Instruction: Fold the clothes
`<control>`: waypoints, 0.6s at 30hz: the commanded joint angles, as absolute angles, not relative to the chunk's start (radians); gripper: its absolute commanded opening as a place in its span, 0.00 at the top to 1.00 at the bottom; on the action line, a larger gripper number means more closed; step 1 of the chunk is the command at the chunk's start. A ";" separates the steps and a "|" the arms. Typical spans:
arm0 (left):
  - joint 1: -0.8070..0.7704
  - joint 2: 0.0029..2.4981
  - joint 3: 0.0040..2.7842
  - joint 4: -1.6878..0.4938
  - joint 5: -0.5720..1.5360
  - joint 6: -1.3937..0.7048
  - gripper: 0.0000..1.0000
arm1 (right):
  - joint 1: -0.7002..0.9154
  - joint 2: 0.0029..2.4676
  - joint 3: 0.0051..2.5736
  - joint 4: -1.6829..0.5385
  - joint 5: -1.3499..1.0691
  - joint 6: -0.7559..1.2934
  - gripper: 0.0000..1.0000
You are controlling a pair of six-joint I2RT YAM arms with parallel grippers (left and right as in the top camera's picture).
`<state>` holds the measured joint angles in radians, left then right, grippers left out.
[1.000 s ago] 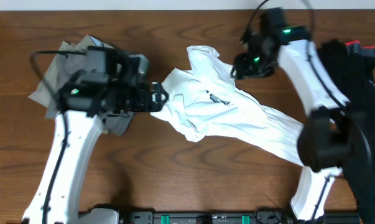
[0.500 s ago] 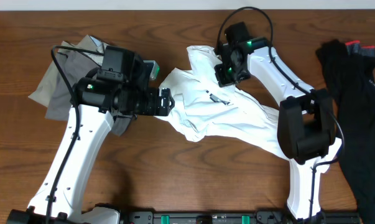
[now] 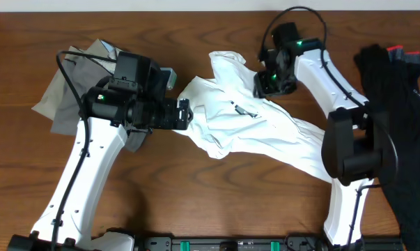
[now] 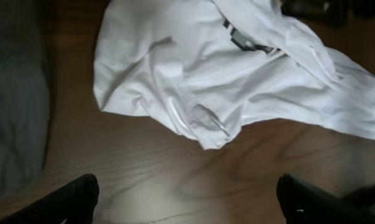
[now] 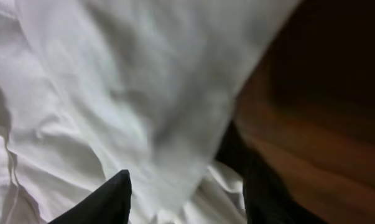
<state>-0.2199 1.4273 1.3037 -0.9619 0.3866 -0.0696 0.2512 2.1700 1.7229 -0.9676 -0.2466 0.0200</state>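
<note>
The white T-shirt (image 3: pixel 244 125) lies crumpled across the middle of the table. My left gripper (image 3: pixel 185 113) hovers at its left edge. In the left wrist view it (image 4: pixel 187 205) is wide open over bare wood, with the T-shirt (image 4: pixel 206 74) just ahead. My right gripper (image 3: pixel 265 84) sits low over the shirt's upper part near the collar. In the right wrist view its jaws (image 5: pixel 187 199) stand apart with a fold of the T-shirt (image 5: pixel 112 93) between them, and no grip shows. The grey trousers (image 3: pixel 63 90) lie at the far left, and the black garment (image 3: pixel 398 104) at the right edge.
The wooden table (image 3: pixel 196 202) shows bare in front of the shirt. In the left wrist view the grey trousers (image 4: pixel 13 93) fill the left side. The right arm's elbow is over the shirt's right tail, close to the black garment.
The right gripper swung left onto the shirt's collar area, then shifted slightly back right. The left gripper moved a little right to the shirt's edge and has since stayed still.
</note>
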 commanded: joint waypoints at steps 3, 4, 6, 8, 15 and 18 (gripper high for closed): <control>-0.222 1.425 1.313 -0.965 0.353 -0.056 0.07 | 0.298 2.149 1.632 -0.906 -0.288 0.032 0.51; -0.222 1.425 1.313 -0.965 0.353 -0.056 0.07 | 0.301 2.149 1.621 -0.889 -0.288 0.041 0.58; -0.222 1.425 1.313 -0.965 0.353 -0.056 0.07 | 0.301 2.149 1.608 -0.859 -0.288 0.052 0.73; -0.222 1.425 1.313 -0.965 0.353 -0.056 0.07 | 0.301 2.148 1.614 -0.840 -0.288 0.051 0.99; -0.222 1.425 1.313 -0.965 0.353 -0.056 0.06 | 0.250 2.072 1.760 -0.848 -0.288 -0.031 0.99; -0.222 1.425 1.313 -0.963 0.353 -0.056 0.07 | 0.213 2.015 1.834 -0.810 -0.282 -0.116 0.99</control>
